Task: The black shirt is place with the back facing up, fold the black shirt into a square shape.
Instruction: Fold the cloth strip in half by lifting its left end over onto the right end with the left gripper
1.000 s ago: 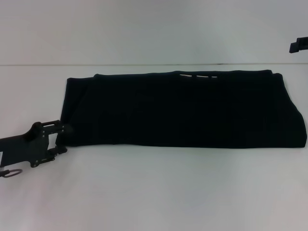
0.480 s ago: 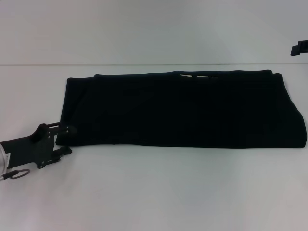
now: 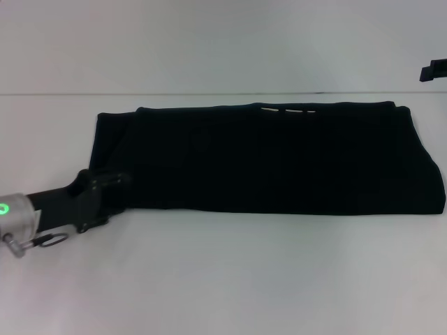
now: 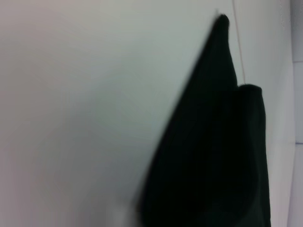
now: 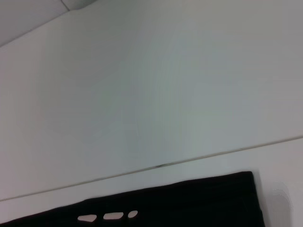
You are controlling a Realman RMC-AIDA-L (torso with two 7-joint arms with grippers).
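Note:
The black shirt (image 3: pixel 272 159) lies folded into a long flat band across the middle of the white table (image 3: pixel 230 279), with small white marks at its far edge. My left gripper (image 3: pixel 105 201) is open at the shirt's near left corner, its upper finger over the cloth edge. The left wrist view shows the shirt's folded cloth (image 4: pixel 213 142) close up. My right gripper (image 3: pixel 433 68) is parked high at the far right, only partly in view. The right wrist view shows the shirt's far edge (image 5: pixel 189 203) with the white marks.
A seam in the table runs behind the shirt, with more white table beyond it. A dark cable loop hangs from the left wrist.
My left gripper has moved right and slightly away from me, from beside the shirt's near left corner onto it, and its wrist has turned. The shirt and right arm have not moved.

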